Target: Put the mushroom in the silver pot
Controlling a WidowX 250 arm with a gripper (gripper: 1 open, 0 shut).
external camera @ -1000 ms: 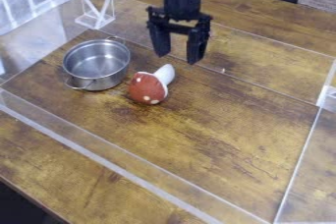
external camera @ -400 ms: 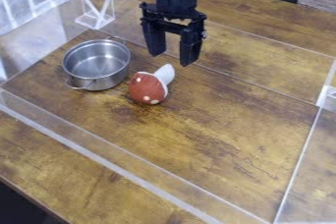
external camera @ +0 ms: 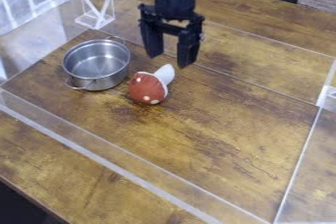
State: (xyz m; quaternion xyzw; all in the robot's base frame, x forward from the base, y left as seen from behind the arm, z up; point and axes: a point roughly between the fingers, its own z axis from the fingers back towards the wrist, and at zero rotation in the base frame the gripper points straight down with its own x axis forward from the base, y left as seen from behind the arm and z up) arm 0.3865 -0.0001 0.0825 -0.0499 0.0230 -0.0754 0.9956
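Wooden table (external camera: 223, 140) lying under clear acrylic walls, black gripper (external camera: 171, 59) hanging above it with jaws spread wide and holding nothing, silver pot (external camera: 97, 63) sitting empty at left, mushroom (external camera: 149, 86) lying tipped just beside the pot, below the gripper

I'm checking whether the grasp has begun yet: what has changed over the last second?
The hand, open and empty, has drifted a little left in the picture, closer to the mushroom. Nothing was grasped. The mushroom still lies on its side beside the silver pot, both unmoved.
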